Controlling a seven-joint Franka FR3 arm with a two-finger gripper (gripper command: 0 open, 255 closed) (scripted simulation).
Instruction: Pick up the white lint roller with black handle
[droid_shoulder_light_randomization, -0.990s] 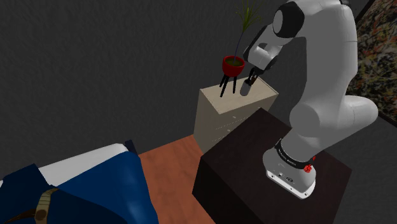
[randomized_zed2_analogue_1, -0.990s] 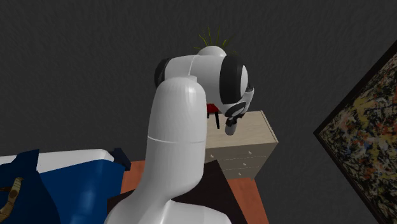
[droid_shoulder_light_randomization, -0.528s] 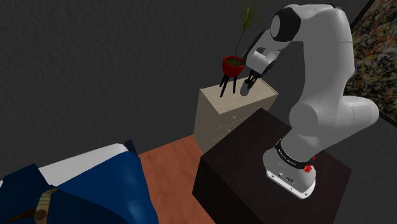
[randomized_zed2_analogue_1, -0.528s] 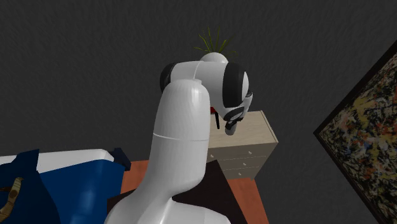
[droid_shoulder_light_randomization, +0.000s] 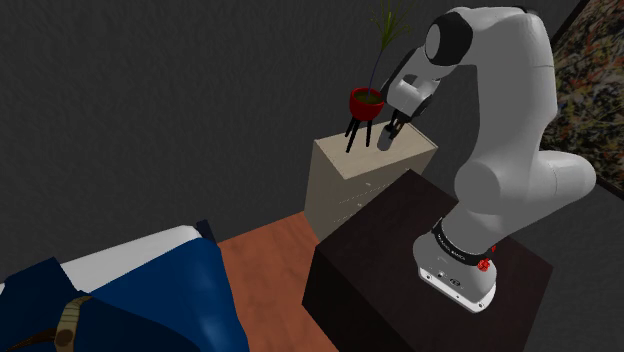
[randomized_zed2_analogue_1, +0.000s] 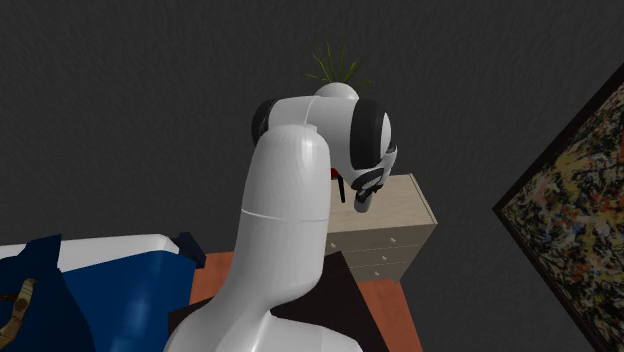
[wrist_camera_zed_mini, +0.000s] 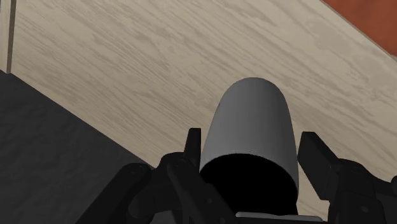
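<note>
My gripper (wrist_camera_zed_mini: 253, 146) pinches the grey lint roller (wrist_camera_zed_mini: 249, 114) over the dresser (wrist_camera_zed_mini: 127, 57); the red pot (droid_shoulder_light_randomization: 366, 102) holds a plant (droid_shoulder_light_randomization: 392, 28).

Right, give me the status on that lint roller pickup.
Done: the approach, since the end effector sits astride the grey lint roller over the pale wooden dresser. In hand: the grasp, though whether it has closed on the roller cannot be told. Left: the lift, as the roller seems not yet off the dresser top.
</note>
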